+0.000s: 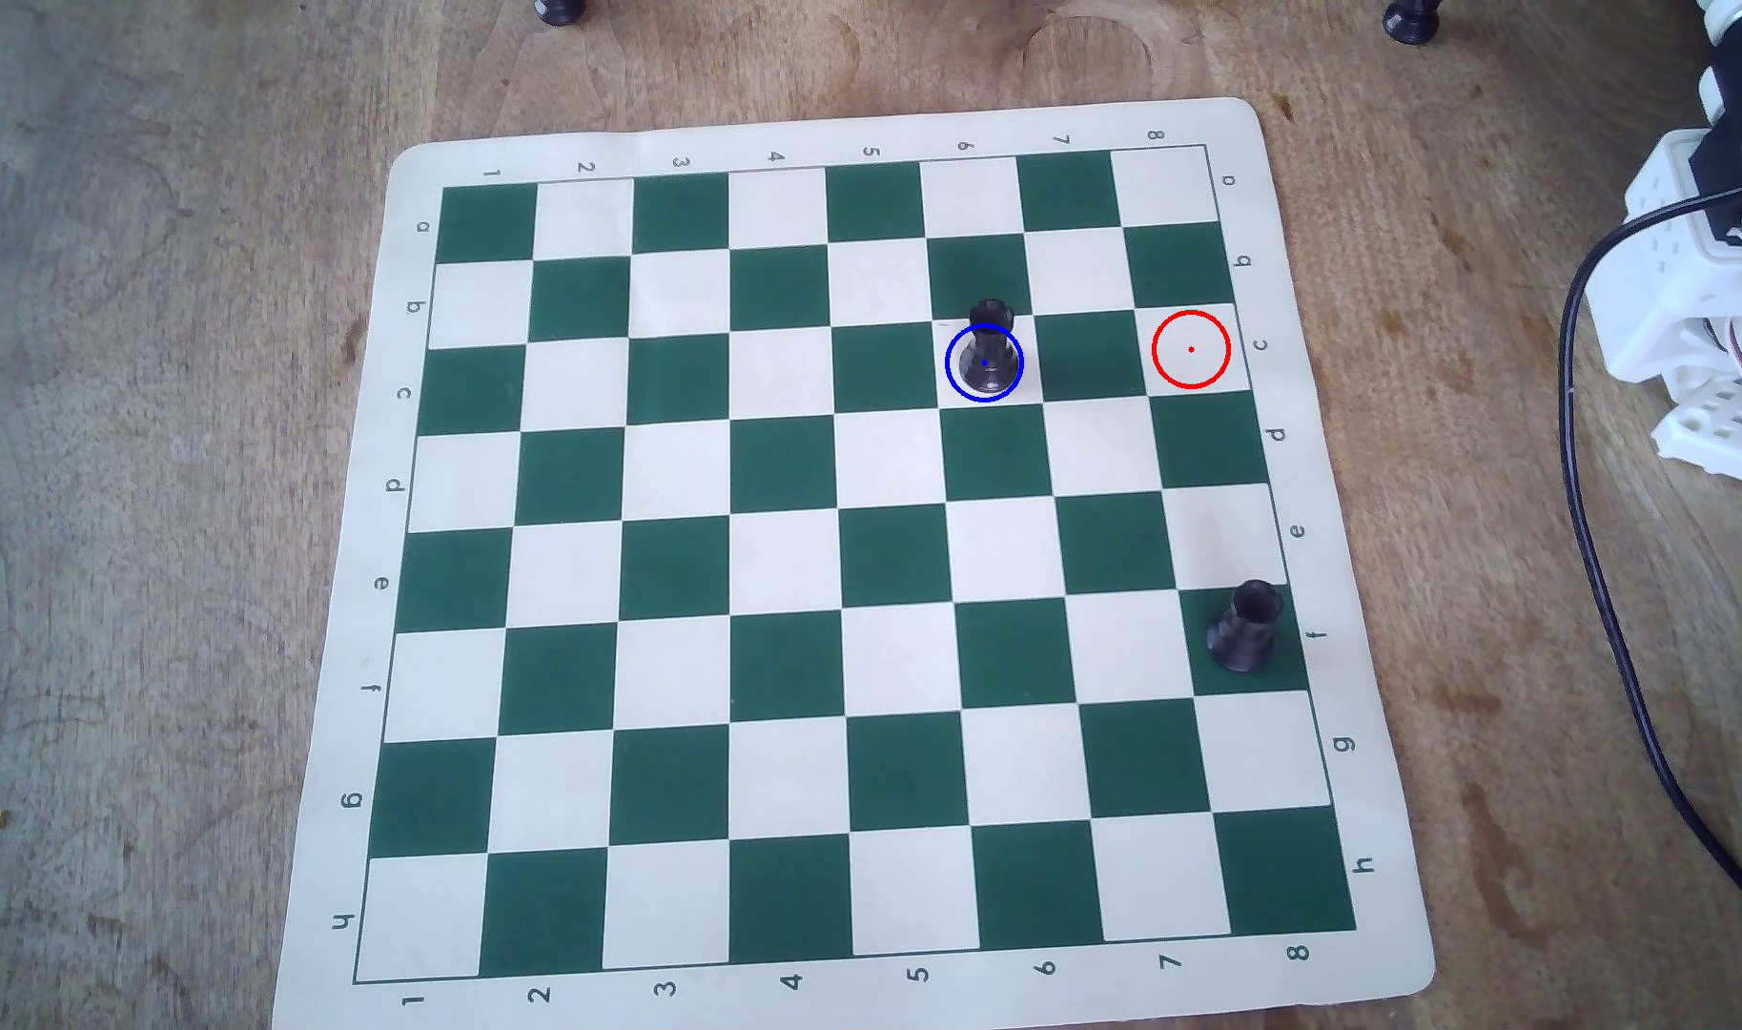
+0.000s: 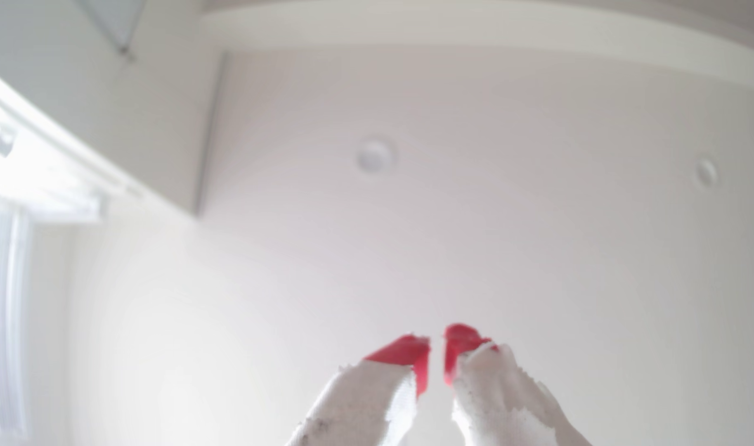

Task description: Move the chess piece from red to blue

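Observation:
A black rook-like chess piece stands upright inside the blue circle on a cream square of the green and cream chessboard. The red circle lies two squares to its right in the overhead view, with nothing in it. In the wrist view my gripper points up at a white ceiling. Its white fingers with red tips stand almost together and hold nothing. In the overhead view only the arm's white base shows at the right edge, off the board.
A second black piece stands near the board's right edge. A black cable runs down the wooden table right of the board. Two dark feet show at the top edge.

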